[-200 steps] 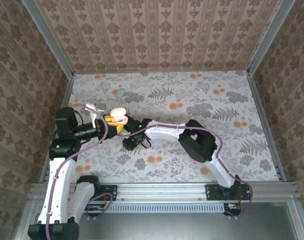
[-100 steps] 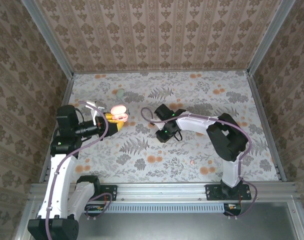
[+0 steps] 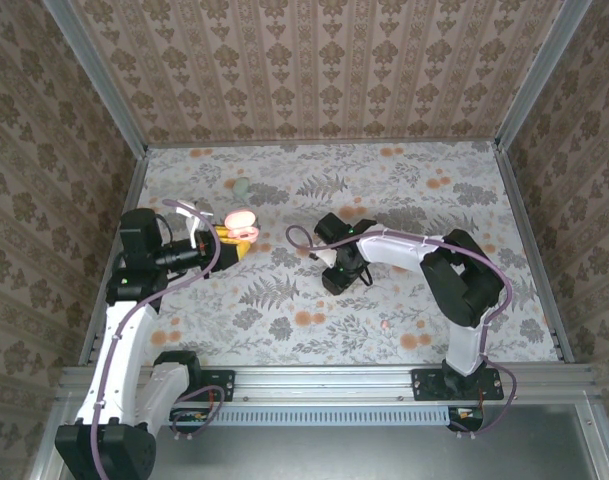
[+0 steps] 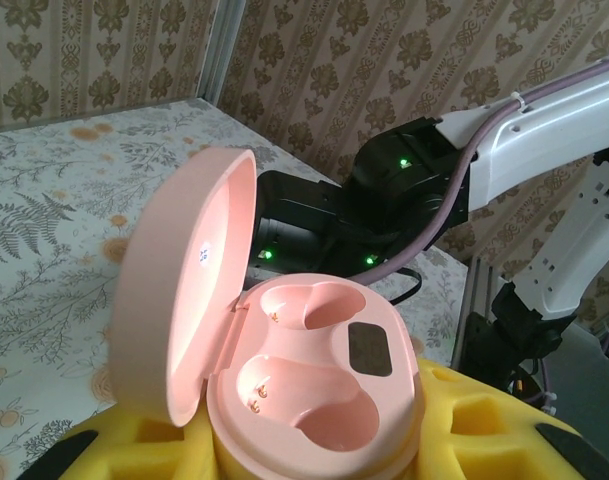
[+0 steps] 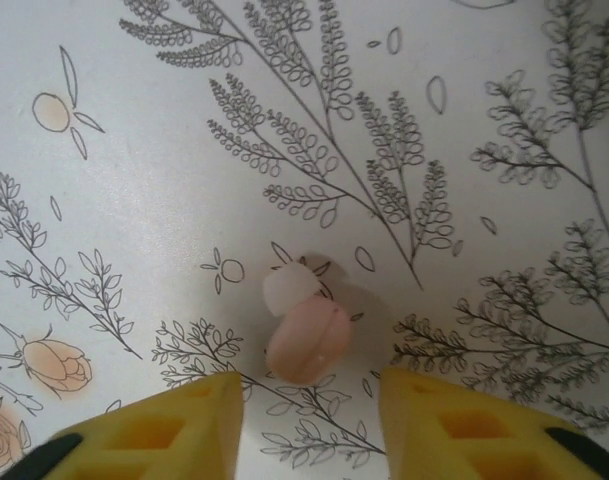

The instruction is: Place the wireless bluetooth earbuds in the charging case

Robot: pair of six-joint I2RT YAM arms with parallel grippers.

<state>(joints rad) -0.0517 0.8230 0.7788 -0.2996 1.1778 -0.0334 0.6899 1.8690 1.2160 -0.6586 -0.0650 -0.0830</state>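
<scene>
Near the front edge, a tiny pale piece (image 3: 385, 324) lies on the floral table (image 3: 504, 300) with open room all round. Beyond it at mid-table the right gripper (image 5: 309, 392) points down with its jaws apart. An earbud (image 5: 306, 338) lies loose just ahead of them, touching neither. To the left, close to the left wall (image 3: 94, 200), the bent left arm's left gripper (image 3: 226, 243) clamps the open charging case (image 4: 314, 370), both sockets empty. Farther off lies a pale green oval (image 3: 242, 186).

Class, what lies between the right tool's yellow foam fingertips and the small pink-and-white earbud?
Bare flower-printed table surface, in the right wrist view; the right tool stands open just short of the small pink-and-white earbud.
</scene>
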